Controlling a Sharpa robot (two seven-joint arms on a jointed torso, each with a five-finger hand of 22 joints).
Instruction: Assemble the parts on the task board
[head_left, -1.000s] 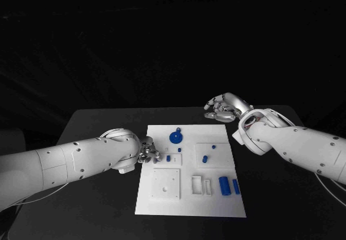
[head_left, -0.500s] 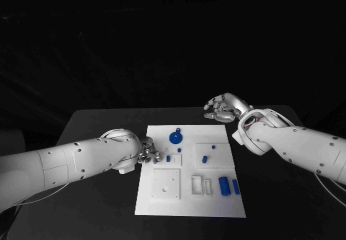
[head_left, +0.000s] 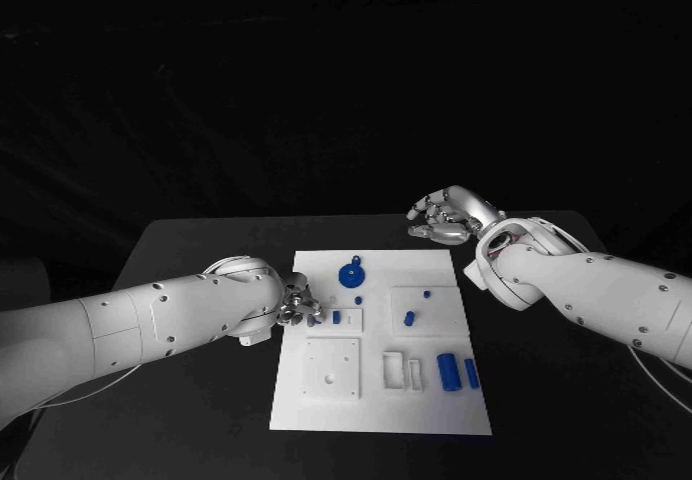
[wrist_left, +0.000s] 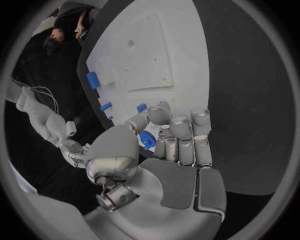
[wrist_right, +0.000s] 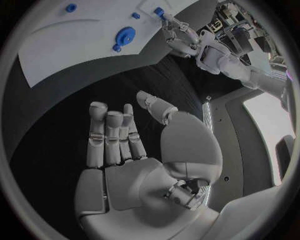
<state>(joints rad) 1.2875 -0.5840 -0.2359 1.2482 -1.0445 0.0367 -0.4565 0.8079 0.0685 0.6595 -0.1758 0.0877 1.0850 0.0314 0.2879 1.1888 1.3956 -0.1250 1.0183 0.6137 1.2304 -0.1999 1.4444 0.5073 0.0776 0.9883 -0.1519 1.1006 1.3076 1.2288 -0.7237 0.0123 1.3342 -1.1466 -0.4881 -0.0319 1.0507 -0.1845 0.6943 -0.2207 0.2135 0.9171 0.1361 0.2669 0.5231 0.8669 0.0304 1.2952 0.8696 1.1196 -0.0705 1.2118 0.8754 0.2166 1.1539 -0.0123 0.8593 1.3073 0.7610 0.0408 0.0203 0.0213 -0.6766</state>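
Task board (head_left: 379, 400), a white plate in the middle of the black table (head_left: 188, 250), bearing raised white blocks and blue parts: a round blue disc part (head_left: 351, 273) toward its far end, a short blue peg (head_left: 408, 319) in a block at mid-board, and two blue cylinders (head_left: 449, 371) lying side by side near the right edge. Left hand (head_left: 297, 305), at the board's left edge, has its fingers (wrist_left: 181, 145) curled round a small blue part (wrist_left: 147, 140), pinched against the thumb. Step in hand, as judged: holding this part still beside the block. The next move would call for aligning it over a matching socket, probably the block just beside the hand, then pressing it in; which socket cannot be told. Right hand (head_left: 454, 217), off the board beyond its far right corner, hangs over the table with fingers loosely curved and apart, holding nothing.
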